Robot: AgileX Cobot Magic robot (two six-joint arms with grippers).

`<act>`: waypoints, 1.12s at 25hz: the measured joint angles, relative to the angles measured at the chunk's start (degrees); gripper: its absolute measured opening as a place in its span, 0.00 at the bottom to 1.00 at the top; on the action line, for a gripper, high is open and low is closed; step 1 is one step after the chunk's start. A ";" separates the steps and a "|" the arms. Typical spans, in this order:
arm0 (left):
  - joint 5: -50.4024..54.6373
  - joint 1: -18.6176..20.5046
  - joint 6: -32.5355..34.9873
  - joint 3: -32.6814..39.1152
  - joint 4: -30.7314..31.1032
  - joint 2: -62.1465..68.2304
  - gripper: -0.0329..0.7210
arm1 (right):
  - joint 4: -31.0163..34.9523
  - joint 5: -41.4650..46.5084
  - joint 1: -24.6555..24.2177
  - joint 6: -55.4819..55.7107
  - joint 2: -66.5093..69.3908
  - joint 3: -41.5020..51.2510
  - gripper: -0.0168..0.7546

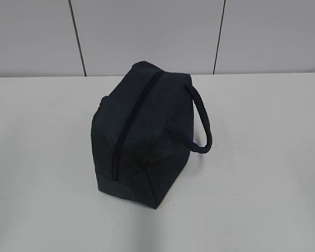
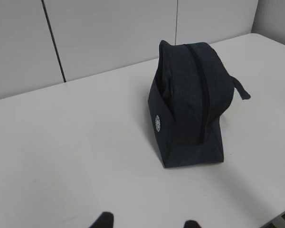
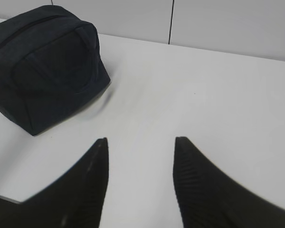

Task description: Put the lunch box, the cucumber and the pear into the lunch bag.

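Navy fabric lunch bag (image 1: 147, 134) stands zipped shut on the white table (image 1: 262, 173), well ahead of the left gripper (image 2: 145, 223) and right gripper (image 3: 140, 156), whose fingers stand apart and empty; grasping the soft wall instead of the zipper (image 1: 128, 123) risks tipping it.

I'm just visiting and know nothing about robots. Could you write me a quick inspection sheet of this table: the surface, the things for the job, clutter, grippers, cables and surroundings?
Surface: white table, bare around the bag.
Job's things: the dark navy lunch bag stands near the middle, its zipper appears closed along the top, its loop handle hangs on one side. The lunch box, cucumber and pear are not seen.
Clutter: nothing seen.
Grippers: left gripper shows only its fingertips, apart and empty; right gripper is open and empty. Both are away from the bag.
Cables: nothing seen.
Surroundings: pale wall panels with dark seams behind the table.
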 joint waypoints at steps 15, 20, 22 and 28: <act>0.63 0.00 -0.55 5.73 1.43 -0.04 0.41 | -0.10 0.00 0.00 0.00 0.00 6.24 0.48; 0.63 0.00 -0.55 5.78 1.43 -0.06 0.41 | -0.10 0.00 0.00 0.00 0.00 6.24 0.48; 0.63 0.00 -0.55 5.78 1.43 -0.11 0.41 | -0.10 0.00 0.00 0.00 0.00 6.24 0.48; 0.63 0.00 -0.56 5.78 1.43 -0.11 0.41 | -0.10 0.00 0.00 0.00 0.00 6.24 0.48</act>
